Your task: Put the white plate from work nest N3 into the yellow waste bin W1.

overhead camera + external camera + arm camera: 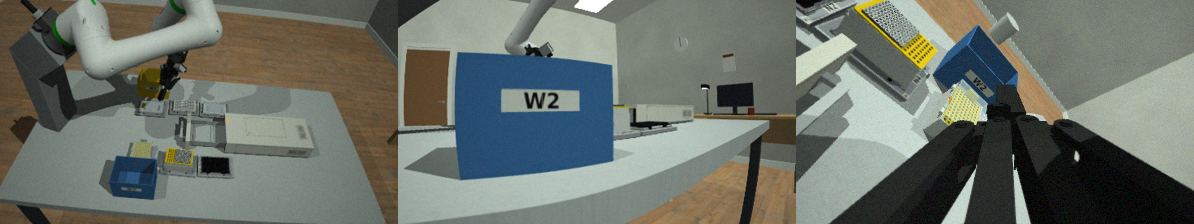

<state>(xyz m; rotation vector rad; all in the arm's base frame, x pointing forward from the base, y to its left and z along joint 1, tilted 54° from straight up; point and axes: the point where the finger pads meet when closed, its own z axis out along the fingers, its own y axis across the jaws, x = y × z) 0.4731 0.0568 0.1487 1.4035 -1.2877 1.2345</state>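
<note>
The yellow waste bin W1 [151,83] stands upright at the back of the bench. My gripper [163,92] is shut and empty, pointing down just in front of the bin's right side, above the left nest of the back row [151,107]. In the wrist view the fingers [1003,107] are pressed together with nothing between them. A white plate with wells [184,105] lies on the middle back nest, to the right of the gripper. I cannot read the nest labels there. In the exterior view the blue bin hides the plate but not the gripper.
A third back nest [214,109] holds a pale plate. A beige instrument [269,135] with an open drawer [201,132] sits mid-bench. The front row has the blue bin W2 [134,177], two yellow plates [141,149] [179,157] and a black plate [215,165].
</note>
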